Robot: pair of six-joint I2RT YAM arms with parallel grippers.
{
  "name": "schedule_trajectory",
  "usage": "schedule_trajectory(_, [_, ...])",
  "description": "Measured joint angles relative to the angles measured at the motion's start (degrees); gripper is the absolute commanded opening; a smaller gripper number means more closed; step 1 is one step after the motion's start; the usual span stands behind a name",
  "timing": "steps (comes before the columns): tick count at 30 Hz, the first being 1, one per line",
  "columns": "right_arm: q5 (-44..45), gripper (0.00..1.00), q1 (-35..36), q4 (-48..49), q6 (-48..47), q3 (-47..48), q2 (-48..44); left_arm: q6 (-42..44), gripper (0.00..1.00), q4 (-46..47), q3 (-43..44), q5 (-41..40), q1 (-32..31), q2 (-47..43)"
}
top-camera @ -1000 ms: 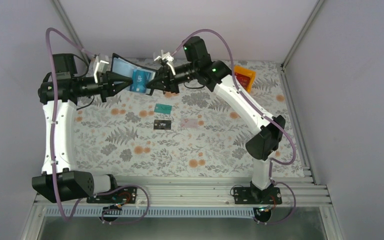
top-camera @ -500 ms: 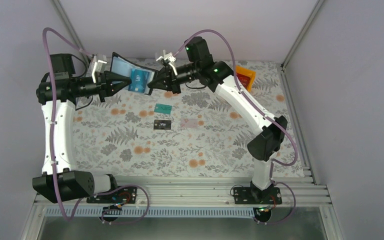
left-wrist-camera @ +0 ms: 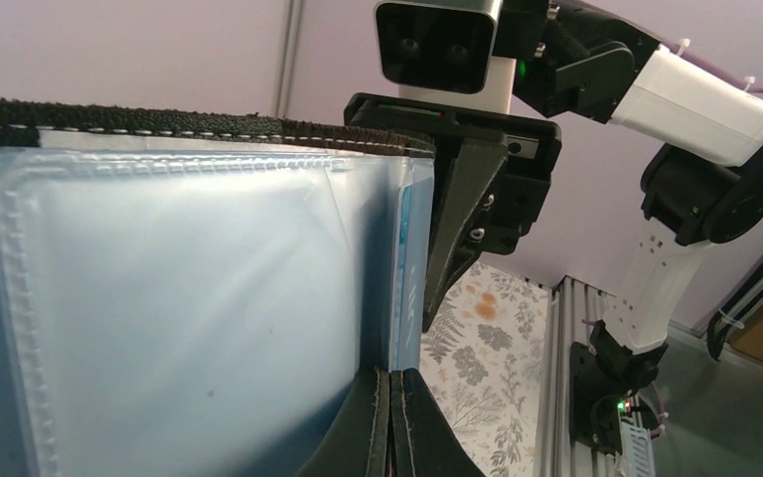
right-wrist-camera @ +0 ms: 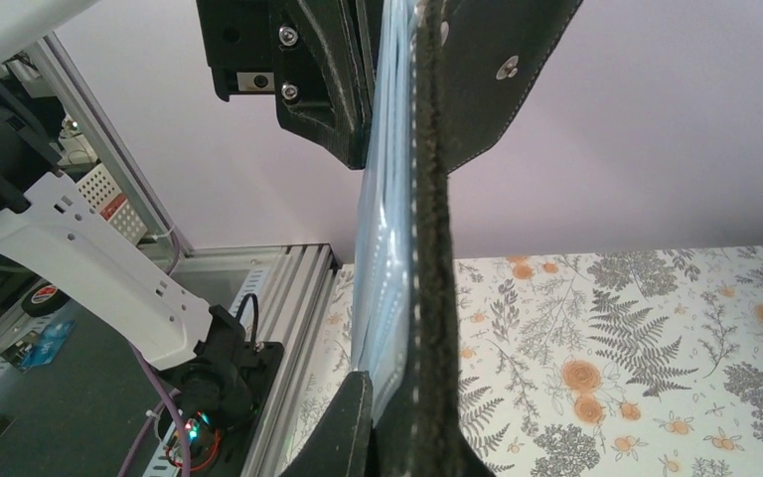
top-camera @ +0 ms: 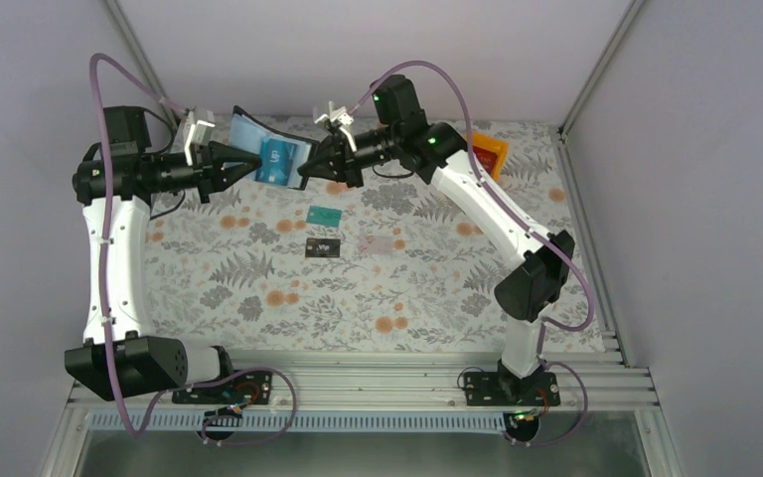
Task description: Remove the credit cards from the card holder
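The black card holder (top-camera: 248, 134) hangs open above the table's far left, my left gripper (top-camera: 255, 162) shut on its lower edge. Its bluish clear sleeves (left-wrist-camera: 179, 298) fill the left wrist view, under the stitched black cover (left-wrist-camera: 159, 123). A blue card (top-camera: 278, 161) sits at the sleeve's right end, edge-on (left-wrist-camera: 412, 258) in the left wrist view. My right gripper (top-camera: 304, 170) is shut on that end, pinching the sleeves and the cover's edge (right-wrist-camera: 432, 248). A teal-green card (top-camera: 325, 215), a black card (top-camera: 324, 247) and a pale pink card (top-camera: 381, 243) lie flat on the table.
An orange bin (top-camera: 488, 149) holding a red card stands at the back right, behind the right arm. The floral tablecloth (top-camera: 288, 288) covers the table. Aluminium rails (top-camera: 378, 373) run along the near edge. Grey walls close in the back and sides.
The right jaws have closed a little further. Both grippers and the card holder between them have barely moved. The three cards on the table have not moved.
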Motion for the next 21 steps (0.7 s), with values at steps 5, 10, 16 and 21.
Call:
schedule_trajectory(5, [0.1, 0.04, 0.0, -0.4, -0.9, -0.1, 0.0, 1.0, 0.02, -0.9, 0.8, -2.2, 0.0, 0.0])
schedule_trajectory(10, [0.3, 0.04, -1.4, -3.2, -1.2, -0.1, 0.0, 0.9, 0.02, 1.7, 1.0, -5.2, 0.8, -0.4])
schedule_trajectory(16, [-0.5, 0.04, -1.4, -5.5, -1.7, 1.3, 0.1, 1.2, 0.02, 4.1, 0.8, -8.5, -1.7, -0.9])
schedule_trajectory(21, [0.9, 0.04, -2.5, -4.1, -1.8, -1.0, -0.5, 3.4, 0.02, 2.3, 2.4, -11.5, -1.4, -0.9])
